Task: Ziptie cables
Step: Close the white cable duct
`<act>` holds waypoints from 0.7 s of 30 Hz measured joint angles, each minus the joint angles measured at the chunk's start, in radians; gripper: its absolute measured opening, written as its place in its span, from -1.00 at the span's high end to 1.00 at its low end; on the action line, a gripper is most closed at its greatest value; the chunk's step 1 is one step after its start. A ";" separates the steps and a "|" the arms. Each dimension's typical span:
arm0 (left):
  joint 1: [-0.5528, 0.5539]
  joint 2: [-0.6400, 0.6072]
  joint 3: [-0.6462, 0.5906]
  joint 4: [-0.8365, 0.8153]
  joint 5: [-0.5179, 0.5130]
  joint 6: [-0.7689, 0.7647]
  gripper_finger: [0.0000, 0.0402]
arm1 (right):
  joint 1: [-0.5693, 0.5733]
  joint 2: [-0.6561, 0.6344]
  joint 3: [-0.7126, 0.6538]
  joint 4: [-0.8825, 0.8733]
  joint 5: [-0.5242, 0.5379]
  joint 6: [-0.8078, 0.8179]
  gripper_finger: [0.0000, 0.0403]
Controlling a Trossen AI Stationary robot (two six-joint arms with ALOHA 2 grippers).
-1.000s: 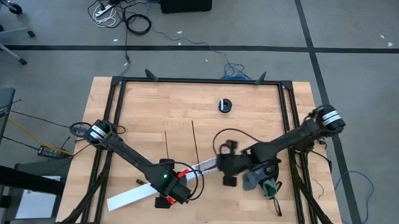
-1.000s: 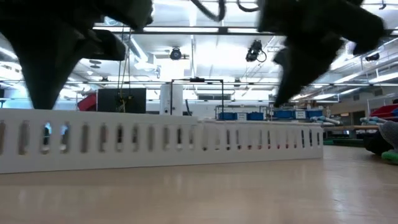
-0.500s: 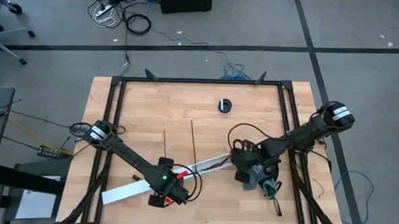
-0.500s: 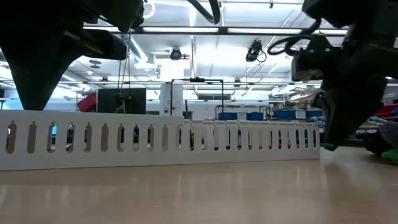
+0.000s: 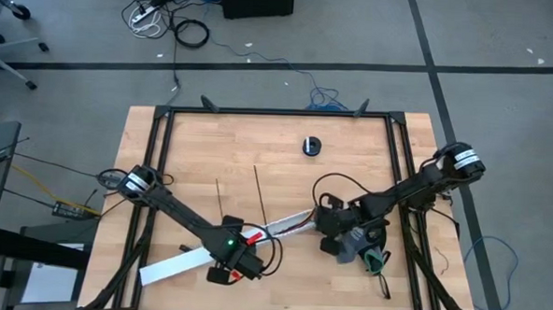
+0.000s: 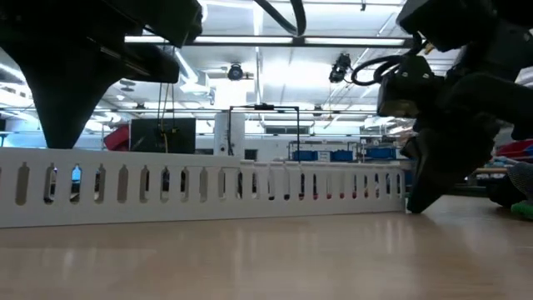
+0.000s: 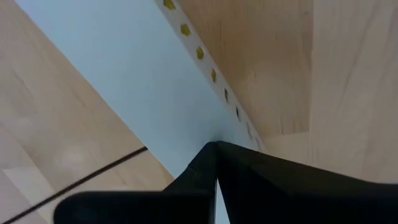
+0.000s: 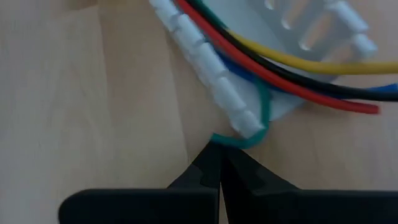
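At the table's near edge: the left gripper (image 5: 223,272) sits low over the white channel (image 5: 173,268), jaws pressed together and holding nothing; in its wrist view the closed tips rest against the channel's flat white face, which looks like a push or a steadying press, not a grasp.
Channel: it lies slantwise across the wood, near end toward the left arm, far end toward the right one.
Cables: the cables (image 8: 292,71) lie inside the channel and spill out of its far end, red, yellow, black, blue and a green loop; they are loose, not yet tied.
Right gripper: the right gripper (image 5: 332,234) is at that far end, jaws shut and empty, tips just beside the green loop, likely nudging channel or wires into line.
Zipties: two zipties (image 5: 259,198) stick out from under the channel's back side, free ends raised, and have shifted left with it.
Far side: a small round black object (image 5: 312,145) sits well apart, near the back rail.
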 joint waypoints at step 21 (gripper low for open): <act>0.026 -0.001 -0.006 0.013 -0.024 0.060 1.00 | -0.033 -0.232 0.005 -0.301 0.250 0.030 1.00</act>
